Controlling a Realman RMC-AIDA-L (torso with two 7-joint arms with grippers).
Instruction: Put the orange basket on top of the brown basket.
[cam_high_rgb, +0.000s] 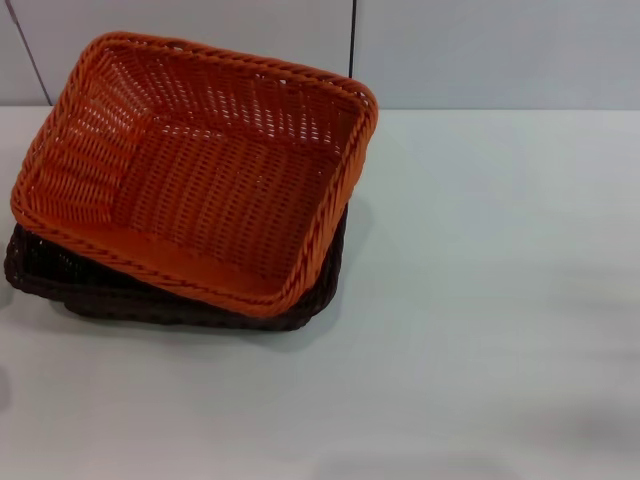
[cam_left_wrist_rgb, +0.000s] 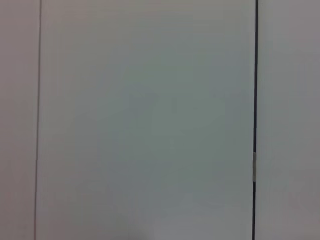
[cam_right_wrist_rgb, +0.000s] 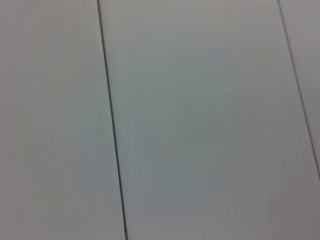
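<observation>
Fingers unseen; woven orange basket (cam_high_rgb: 200, 170) atop brown basket (cam_high_rgb: 60, 275)

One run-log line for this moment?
orange basket: on top of brown basket, skewed | grippers: not in view | table: white

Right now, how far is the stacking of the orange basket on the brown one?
Done, by the look of it: the orange basket sits on top of the brown basket, somewhat skewed, so the brown rim shows along the near and left edges. In hand: nothing; neither gripper appears in any view, and both wrist views show only plain panels. Left: perhaps only squaring the stack, if a neat fit matters.
</observation>
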